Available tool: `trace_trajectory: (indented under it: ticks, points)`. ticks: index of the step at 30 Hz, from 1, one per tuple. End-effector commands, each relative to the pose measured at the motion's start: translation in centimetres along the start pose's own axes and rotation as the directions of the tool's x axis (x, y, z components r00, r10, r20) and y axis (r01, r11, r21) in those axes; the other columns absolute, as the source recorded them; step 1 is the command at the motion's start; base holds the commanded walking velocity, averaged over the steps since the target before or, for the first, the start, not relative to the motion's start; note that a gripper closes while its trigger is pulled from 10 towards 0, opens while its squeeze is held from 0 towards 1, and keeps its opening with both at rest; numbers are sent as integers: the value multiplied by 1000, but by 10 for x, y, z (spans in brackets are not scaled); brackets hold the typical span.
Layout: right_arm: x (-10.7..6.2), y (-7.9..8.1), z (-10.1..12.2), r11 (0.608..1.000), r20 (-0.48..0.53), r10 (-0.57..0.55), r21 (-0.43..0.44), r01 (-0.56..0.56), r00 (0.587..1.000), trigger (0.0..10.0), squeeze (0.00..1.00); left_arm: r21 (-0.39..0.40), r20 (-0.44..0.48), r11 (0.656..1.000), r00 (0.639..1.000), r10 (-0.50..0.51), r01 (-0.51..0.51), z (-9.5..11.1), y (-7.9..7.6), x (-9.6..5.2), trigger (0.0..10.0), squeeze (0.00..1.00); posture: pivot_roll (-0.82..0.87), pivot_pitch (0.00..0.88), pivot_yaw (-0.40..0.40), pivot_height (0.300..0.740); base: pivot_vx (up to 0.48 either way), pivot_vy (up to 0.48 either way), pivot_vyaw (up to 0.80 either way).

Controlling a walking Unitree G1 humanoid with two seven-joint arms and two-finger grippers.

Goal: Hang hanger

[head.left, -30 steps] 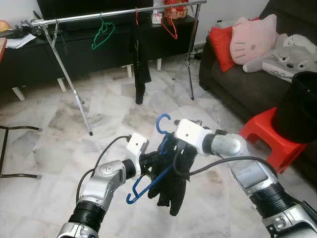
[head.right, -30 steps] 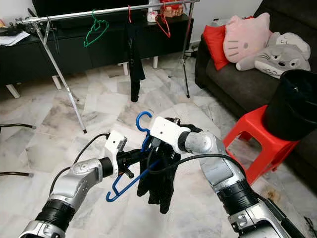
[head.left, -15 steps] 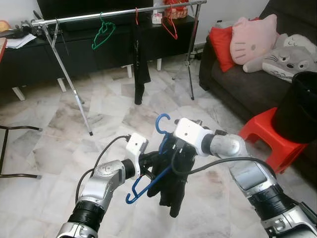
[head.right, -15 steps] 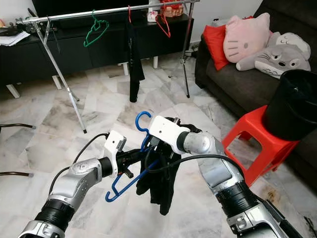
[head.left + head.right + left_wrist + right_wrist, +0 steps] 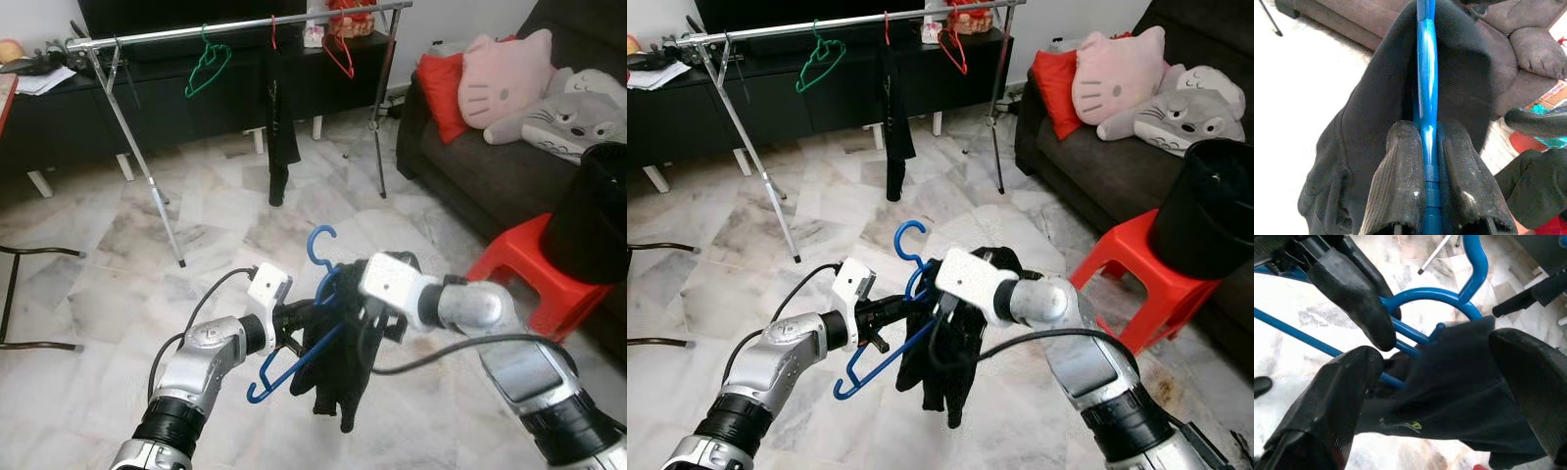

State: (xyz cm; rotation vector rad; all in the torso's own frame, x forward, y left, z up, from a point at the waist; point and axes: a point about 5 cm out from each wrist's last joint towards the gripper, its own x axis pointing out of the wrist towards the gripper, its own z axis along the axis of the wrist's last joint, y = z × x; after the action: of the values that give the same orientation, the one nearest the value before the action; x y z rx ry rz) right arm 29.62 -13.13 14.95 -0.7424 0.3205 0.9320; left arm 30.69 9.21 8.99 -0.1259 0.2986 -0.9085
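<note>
Ahead, a rack [image 5: 235, 27] stands on the floor, well beyond the arms. Nearer, a black garment [image 5: 338, 377] drapes over the blue hanger [image 5: 294, 357]. Left gripper [image 5: 1429, 147] is clenched on the hanger's bar; right gripper [image 5: 1442, 362] is spread around garment and hanger neck.

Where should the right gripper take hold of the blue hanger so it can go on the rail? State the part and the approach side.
Probably the neck just under the hook of the blue hanger, approached from the robot's right. The left gripper already clamps a bar from the left, the black garment covers only the right part of the frame, and the hook must stay free for the rail.
</note>
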Motion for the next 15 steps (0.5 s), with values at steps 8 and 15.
trace_trajectory:
  ticks: [8, 15]
  points:
    - [-19, -14, 3, 998, 9, -60, -11, 60, 998, 10000, 0, 13, 36, 1000, 999, -19, 19, 9, -2, 2, 10000, 0, -108, 0, -19, 740, 0, 0, 0]
    - [-31, -34, -8, 986, -19, -169, -7, 169, 985, 10000, 0, 19, 13, 998, 998, -59, 59, 7, -3, -3, 10000, 0, -112, 0, -18, 740, 0, 0, 0]
